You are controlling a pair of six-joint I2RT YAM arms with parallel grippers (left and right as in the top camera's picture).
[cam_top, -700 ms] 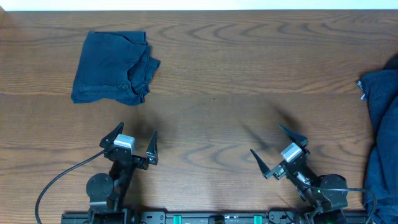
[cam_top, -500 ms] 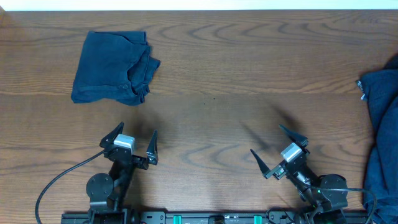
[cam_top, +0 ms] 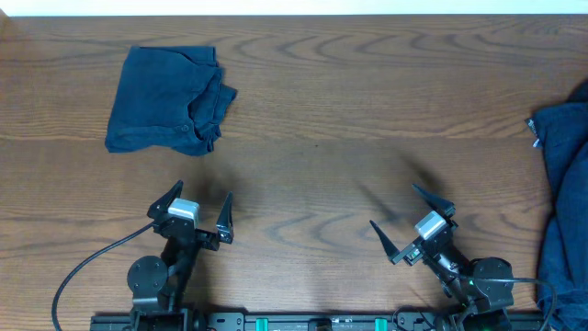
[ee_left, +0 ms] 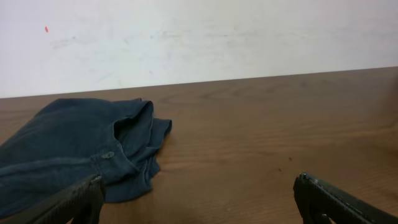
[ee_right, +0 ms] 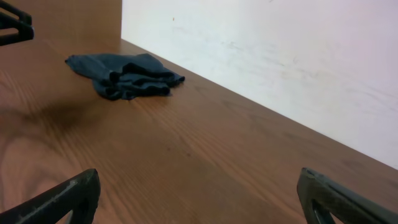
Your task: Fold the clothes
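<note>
My left pincer (cam_top: 201, 195) and right pincer (cam_top: 394, 206) both stand with fingers apart, gripping nothing, at the near edge of the bench (cam_top: 331, 101). A folded pair of navy shorts (cam_top: 163, 112) lies far left. A heap of shorts (cam_top: 562, 184) lies at the right edge.

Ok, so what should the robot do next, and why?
Probably the right gripper should reach toward the dark blue pile at the right edge of the table. It looks bunched up, while the shorts on the far left look already folded. The right gripper is open, empty and nearest that pile.
</note>
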